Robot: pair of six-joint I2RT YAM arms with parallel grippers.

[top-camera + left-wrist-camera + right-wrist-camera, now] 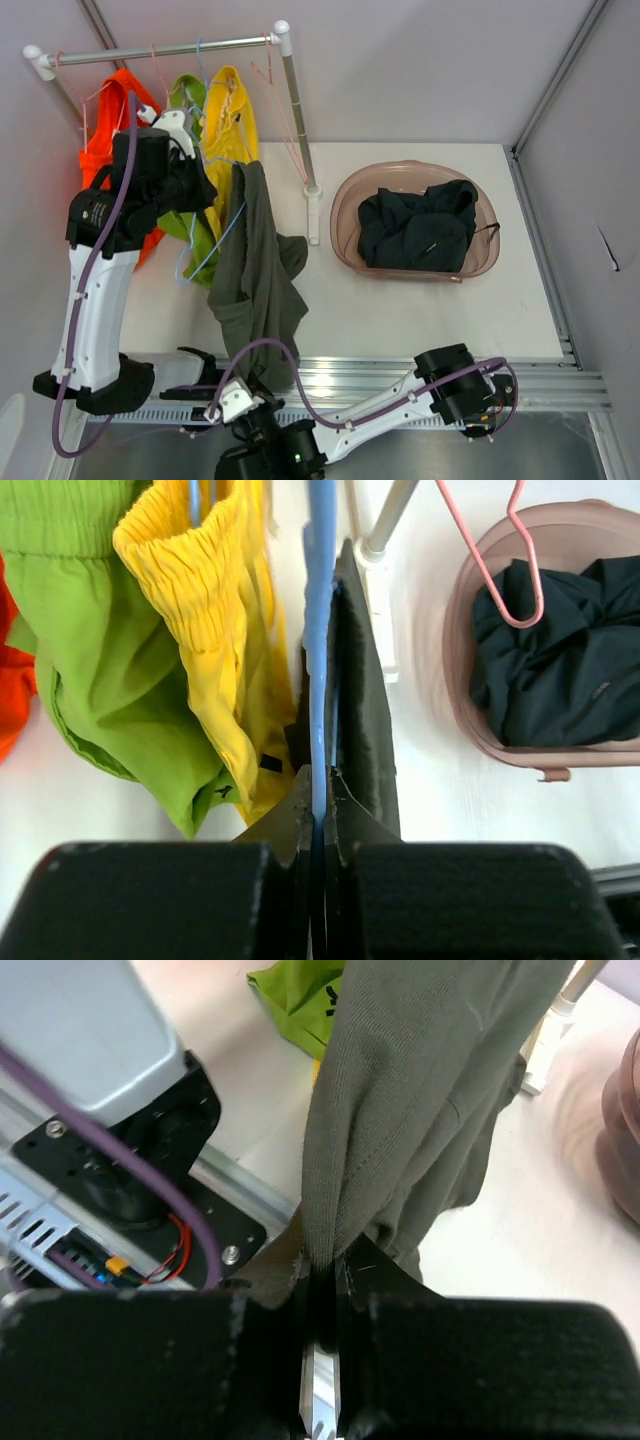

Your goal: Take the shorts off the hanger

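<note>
left gripper point(318, 780): jaws closed to a thin slit, clamped on the wire of the blue hanger point(320, 630). right gripper point(320, 1260): jaws closed, pinching a fold at the lower end of the dark olive shorts point(420, 1090), at the near edge of the table point(450, 310), left of centre.

position: the dark olive shorts are draped over the blue hanger just beside the left gripper and run down to the right gripper. the long axis runs from the far side to the near edge, with the waist end far and the hem end near.

handling (judgement): the fabric is light, soft and limp, and gives no support of its own. it will stretch and slide over the smooth wire rather than lift as one piece. grip a gathered fold, not a single layer. pull along the long axis, toward the near edge, while the hanger is held fixed.

surroundings: the yellow shorts point(200, 570), lime green shorts point(90, 630) and orange shorts point(105, 110) hang from the rail point(160, 50) at the far left corner. the black shorts point(420, 230) lie in the basin point(340, 215) right of centre.
</note>
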